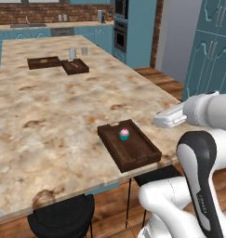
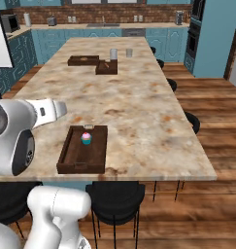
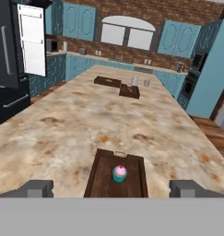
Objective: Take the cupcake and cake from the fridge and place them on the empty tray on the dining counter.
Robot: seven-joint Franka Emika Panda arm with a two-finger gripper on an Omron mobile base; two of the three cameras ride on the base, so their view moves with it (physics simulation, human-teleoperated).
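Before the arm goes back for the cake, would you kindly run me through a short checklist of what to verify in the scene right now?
1. Cupcake stands upright inside the tray, toward its far end: ok.
2. End effector is open and holds nothing: ok.
3. End effector has let go of the cupcake and is apart from it, with the fingers on either side of the tray's near end in the hand view: ok.
4. Bare tray floor is left beside the cupcake for the cake: ok.
5. Fridge door stands open in the hand view: ok.
6. Cake's place in the fridge: cannot tell.
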